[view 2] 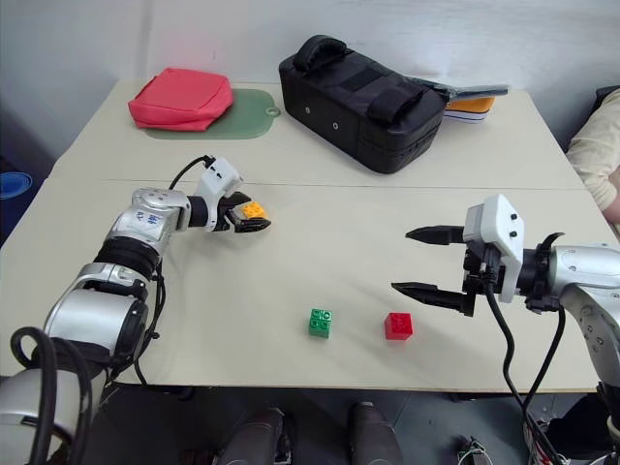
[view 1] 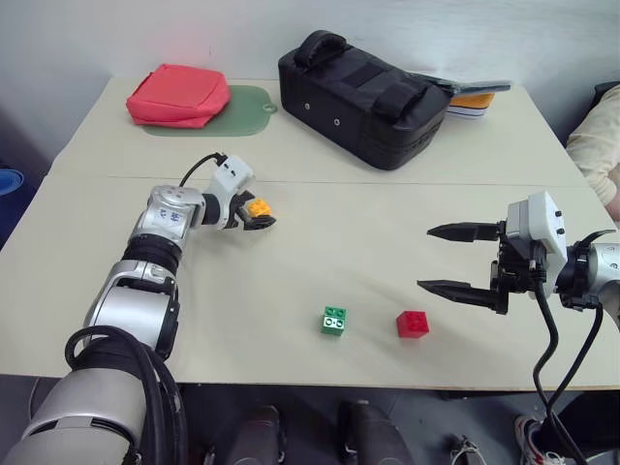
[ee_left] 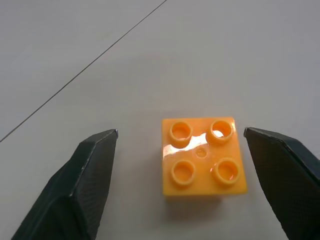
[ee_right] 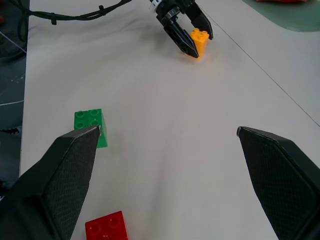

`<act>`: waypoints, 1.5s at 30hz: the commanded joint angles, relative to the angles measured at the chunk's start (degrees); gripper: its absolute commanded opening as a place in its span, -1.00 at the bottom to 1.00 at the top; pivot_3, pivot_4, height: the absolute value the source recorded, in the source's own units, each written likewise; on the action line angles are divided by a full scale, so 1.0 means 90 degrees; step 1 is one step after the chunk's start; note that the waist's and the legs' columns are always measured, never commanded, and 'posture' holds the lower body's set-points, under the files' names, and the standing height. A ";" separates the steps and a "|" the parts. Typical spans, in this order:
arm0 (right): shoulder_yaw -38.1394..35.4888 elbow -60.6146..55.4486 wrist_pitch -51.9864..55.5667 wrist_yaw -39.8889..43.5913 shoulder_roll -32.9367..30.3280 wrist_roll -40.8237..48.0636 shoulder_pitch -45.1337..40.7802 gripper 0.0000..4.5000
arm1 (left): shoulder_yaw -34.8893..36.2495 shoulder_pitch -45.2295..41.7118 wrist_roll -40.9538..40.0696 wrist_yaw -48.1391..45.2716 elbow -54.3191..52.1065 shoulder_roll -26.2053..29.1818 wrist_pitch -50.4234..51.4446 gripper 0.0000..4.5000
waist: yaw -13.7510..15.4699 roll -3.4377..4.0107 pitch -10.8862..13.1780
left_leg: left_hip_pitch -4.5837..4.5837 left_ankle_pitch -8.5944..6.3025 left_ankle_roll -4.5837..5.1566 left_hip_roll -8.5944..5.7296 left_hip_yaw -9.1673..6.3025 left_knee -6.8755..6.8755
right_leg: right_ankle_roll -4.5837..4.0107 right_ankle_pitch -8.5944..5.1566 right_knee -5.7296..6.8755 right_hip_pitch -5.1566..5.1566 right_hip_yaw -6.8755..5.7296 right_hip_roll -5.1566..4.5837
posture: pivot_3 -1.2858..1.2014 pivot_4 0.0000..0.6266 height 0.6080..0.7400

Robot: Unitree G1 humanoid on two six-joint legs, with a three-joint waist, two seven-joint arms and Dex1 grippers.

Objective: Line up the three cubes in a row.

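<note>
An orange-yellow cube (ee_left: 203,156) sits studs-up on the table (view 1: 320,208), well in front of the black bag (view 1: 366,97), between the left gripper (ee_left: 180,165)'s parted fingers, untouched. Green cube (view 1: 334,321) and red cube (view 1: 413,324) lie nearer, beside the wide-open, empty right gripper (view 1: 444,260).

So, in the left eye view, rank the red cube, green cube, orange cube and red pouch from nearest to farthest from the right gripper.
1. Red cube, just left of the right gripper.
2. Green cube, beside the red one.
3. Orange cube, between the left gripper's fingers.
4. Red pouch, far left corner.
</note>
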 commanded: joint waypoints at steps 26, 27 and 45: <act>0.0382 -0.0407 -0.0520 0.0715 -0.0186 -0.0275 0.0298 1.00 | 0.0082 0.3686 -0.1371 -0.4300 -0.6165 0.2298 -0.0321 -0.32 | 0.0069 0.0001 -0.0001 | 0.0014 -0.0006 0.0008 0.0000 -0.0009 0.0000 | -0.0002 -0.0001 -0.0023 0.0014 0.0028 -0.0026 | 0.03 -0.52 1.00; 0.0418 -0.0397 -0.0578 0.0754 -0.0179 -0.0335 0.0326 1.00 | 0.0067 0.3735 -0.1372 -0.4255 -0.6241 0.2301 -0.0311 -0.32 | 0.0073 0.0001 -0.0001 | 0.0014 -0.0007 0.0010 -0.0002 -0.0009 0.0000 | -0.0002 -0.0001 -0.0023 0.0015 0.0028 -0.0027 | 0.03 -0.52 1.00; 0.0471 -0.0445 -0.0699 0.0686 -0.0056 -0.0450 0.0467 1.00 | -0.0229 0.4135 -0.1142 -0.3934 -0.6303 0.2178 -0.0546 -0.32 | -0.0029 0.0001 -0.0001 | 0.0011 -0.0006 0.0009 0.0006 -0.0009 -0.0001 | -0.0001 -0.0001 -0.0009 0.0015 0.0026 -0.0011 | 0.03 -0.52 1.00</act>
